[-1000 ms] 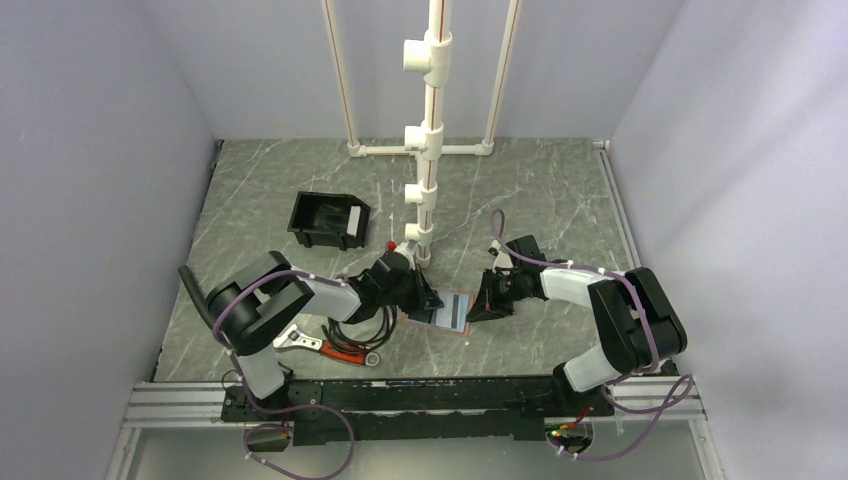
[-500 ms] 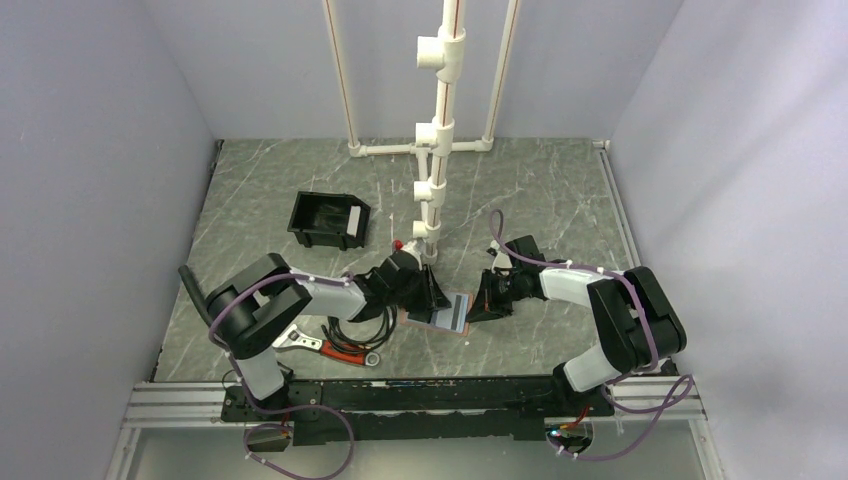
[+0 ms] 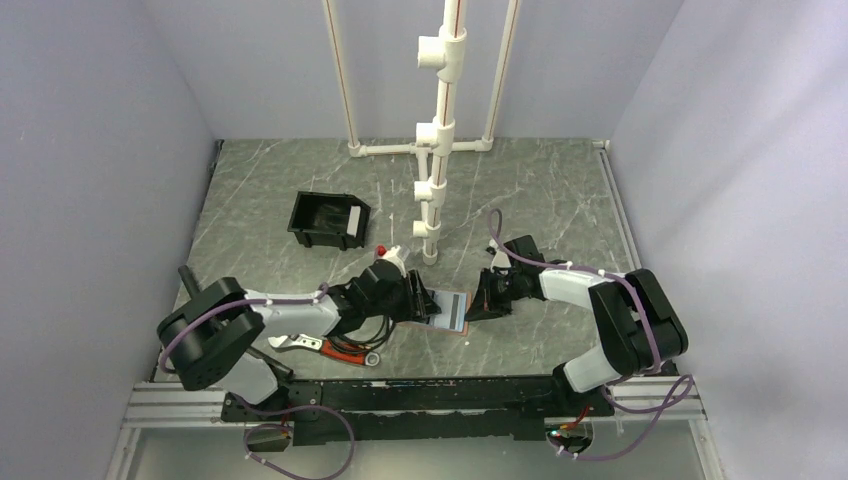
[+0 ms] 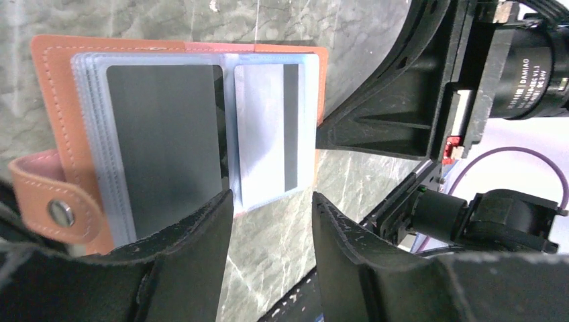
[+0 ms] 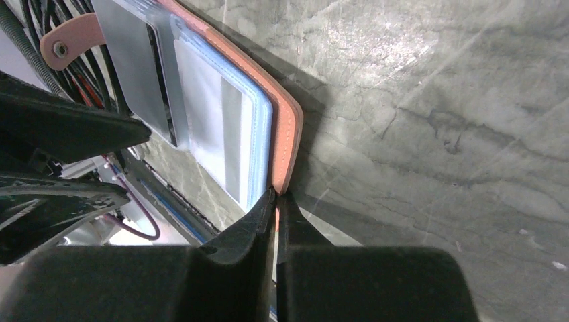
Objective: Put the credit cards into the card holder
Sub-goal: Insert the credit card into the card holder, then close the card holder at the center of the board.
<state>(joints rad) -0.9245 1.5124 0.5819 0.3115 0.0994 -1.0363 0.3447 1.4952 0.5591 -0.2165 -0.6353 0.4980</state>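
Note:
The card holder [image 3: 462,322] lies spread open on the table between my two arms, brown rim [image 4: 50,100] around stacked clear sleeves. A dark grey card [image 4: 164,141] sits on its left half and a pale card with a grey stripe [image 4: 268,127] on its right half. My left gripper [image 4: 272,198] stands open just off the holder's near edge, nothing between its fingers. My right gripper [image 5: 276,194] is shut on the holder's brown edge [image 5: 285,134], seen in the top view [image 3: 482,303].
A black open-topped bin [image 3: 329,220] stands at the back left. A white pipe stand [image 3: 432,180] rises just behind the holder. Hand tools and black cable [image 3: 345,345] lie under my left arm, near the front rail.
My left gripper has opened and drawn back to the left, off the holder; its arm has swung left. The right gripper has stayed shut on the holder's edge.

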